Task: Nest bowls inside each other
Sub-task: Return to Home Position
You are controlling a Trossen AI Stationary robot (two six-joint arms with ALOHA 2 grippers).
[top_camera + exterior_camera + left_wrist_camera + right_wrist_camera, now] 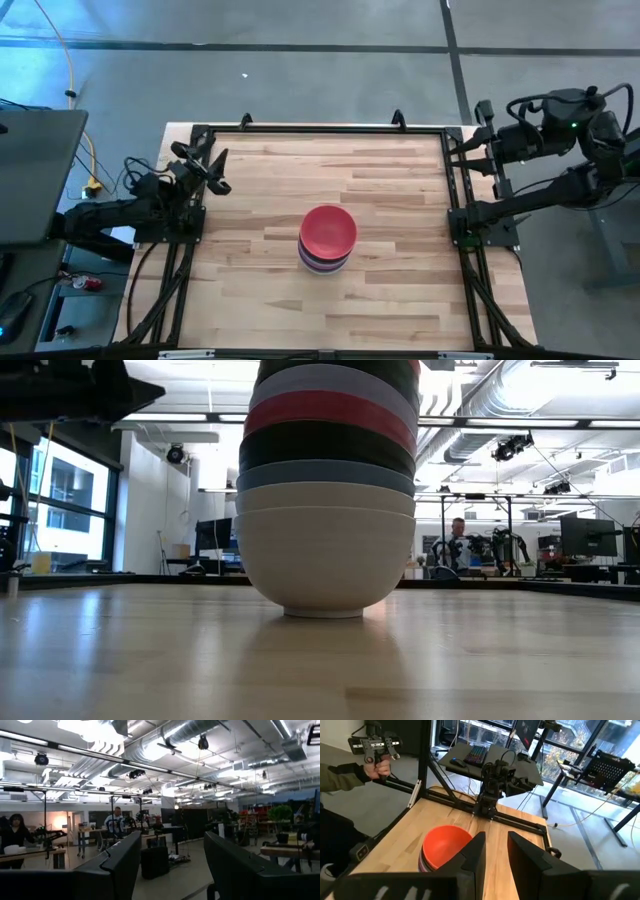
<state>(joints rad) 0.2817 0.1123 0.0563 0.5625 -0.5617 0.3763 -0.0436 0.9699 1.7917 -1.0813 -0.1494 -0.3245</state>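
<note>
Left gripper [172,835] sits over the desk's left edge by the frame rail. Its wrist view shows two flat dark fingers [117,865] spread apart with nothing between them, only the room beyond. Desk [400,190] is pale wood planks inside a black metal frame [320,129].

Bowls [327,238] stand in one nested stack near desk centre, smooth and round. High view shows only the red top bowl and a purplish rim under it. Low view shows the side layers: two white at the base, then blue-grey, black, magenta-red, lavender and a dark one, with the top cut off.

Right gripper [496,837] is at the desk's right rear corner, fingers [472,855] parted and empty. Only its wrist view shows a person's hand [379,767] holding a handheld device [374,745].
</note>
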